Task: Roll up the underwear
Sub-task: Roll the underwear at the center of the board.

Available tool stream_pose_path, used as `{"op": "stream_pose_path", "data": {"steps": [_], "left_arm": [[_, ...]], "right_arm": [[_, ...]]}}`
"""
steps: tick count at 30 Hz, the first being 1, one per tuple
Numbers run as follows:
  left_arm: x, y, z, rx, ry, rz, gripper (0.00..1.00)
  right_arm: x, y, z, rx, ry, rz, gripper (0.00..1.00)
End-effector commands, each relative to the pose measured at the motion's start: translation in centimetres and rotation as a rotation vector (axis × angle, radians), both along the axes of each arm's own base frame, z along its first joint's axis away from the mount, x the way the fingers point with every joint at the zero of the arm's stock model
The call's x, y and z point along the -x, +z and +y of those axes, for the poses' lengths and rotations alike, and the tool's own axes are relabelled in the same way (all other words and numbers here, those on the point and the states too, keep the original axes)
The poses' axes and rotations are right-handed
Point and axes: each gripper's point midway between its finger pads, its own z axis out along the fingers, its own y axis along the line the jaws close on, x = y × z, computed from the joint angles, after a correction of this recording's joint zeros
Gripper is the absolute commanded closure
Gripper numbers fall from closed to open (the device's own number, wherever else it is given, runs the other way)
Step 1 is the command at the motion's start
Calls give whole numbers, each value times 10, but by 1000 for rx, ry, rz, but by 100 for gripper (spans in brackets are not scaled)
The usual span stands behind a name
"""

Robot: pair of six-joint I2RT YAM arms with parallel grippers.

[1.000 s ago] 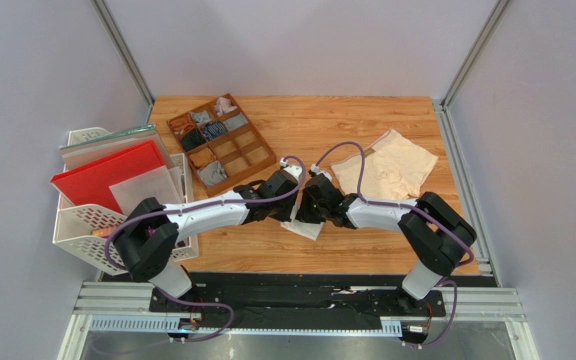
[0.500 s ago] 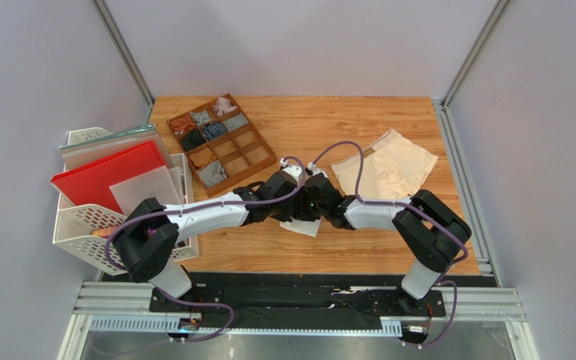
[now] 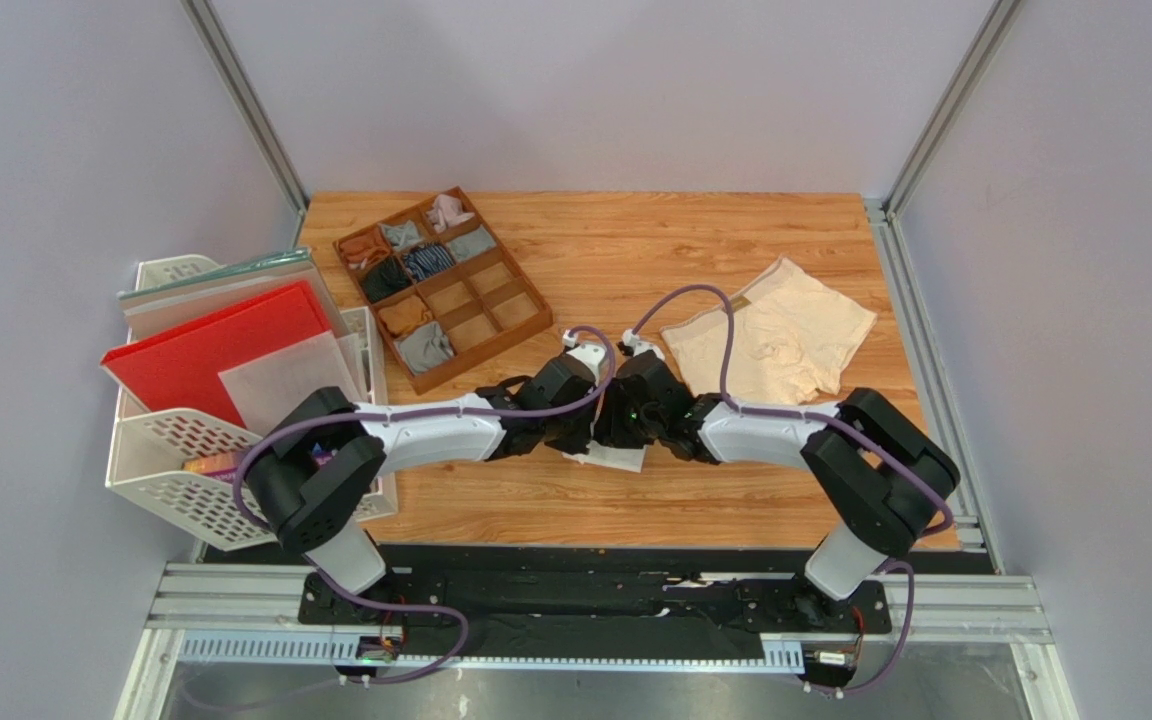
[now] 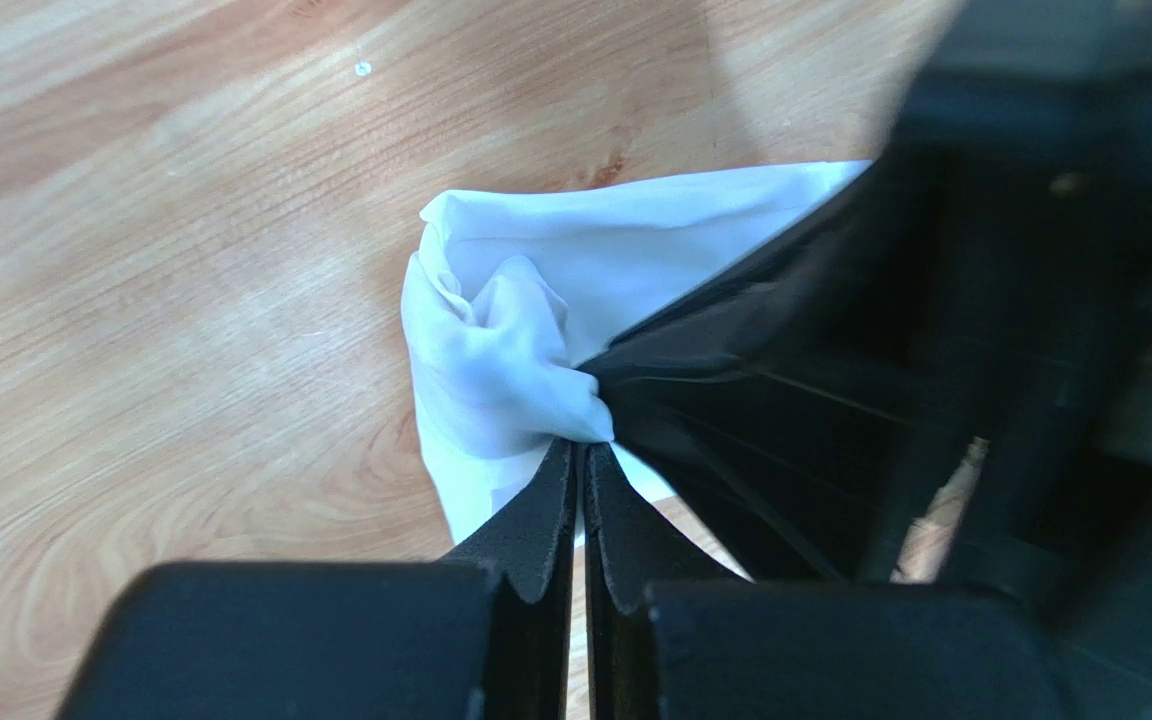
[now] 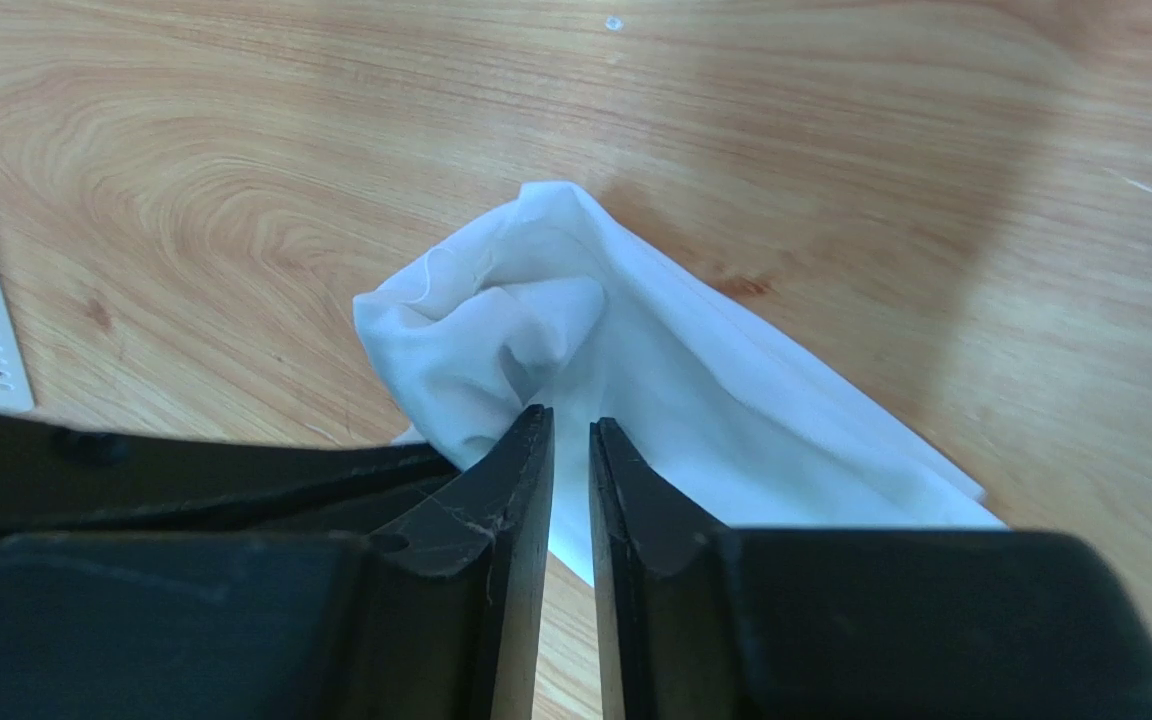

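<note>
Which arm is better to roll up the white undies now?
Left, I think. The left fingers are pinched shut on the white underwear, so they can roll it right away. The right fingers stand slightly apart at its edge, gripping nothing I can see.

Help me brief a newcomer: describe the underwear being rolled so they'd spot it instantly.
On the wooden table, look at the middle, where the left pincer and right pincer meet. The white underwear lies bunched between them. Unlike the cream underwear spread out to the right, it is white and crumpled.
</note>
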Motion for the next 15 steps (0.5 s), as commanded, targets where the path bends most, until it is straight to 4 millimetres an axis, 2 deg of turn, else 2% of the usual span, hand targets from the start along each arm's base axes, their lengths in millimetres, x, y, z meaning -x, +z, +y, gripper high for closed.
{"op": "stream_pose_path", "data": {"steps": [1,5,11,15], "left_arm": [[0,-5,-10,45,12,11,100],[2,-8,-15,59,6,25,100],[2,-5,-25,76,-7,25,100],[3,-3,-33,89,-22,39,100]], "right_arm": [[-7,20,-19,71,-38,-62,78],[-3,33,-24,63,-44,-79,75],[4,30,-44,105,-97,-69,75],[8,26,-48,111,-112,-52,75]]}}
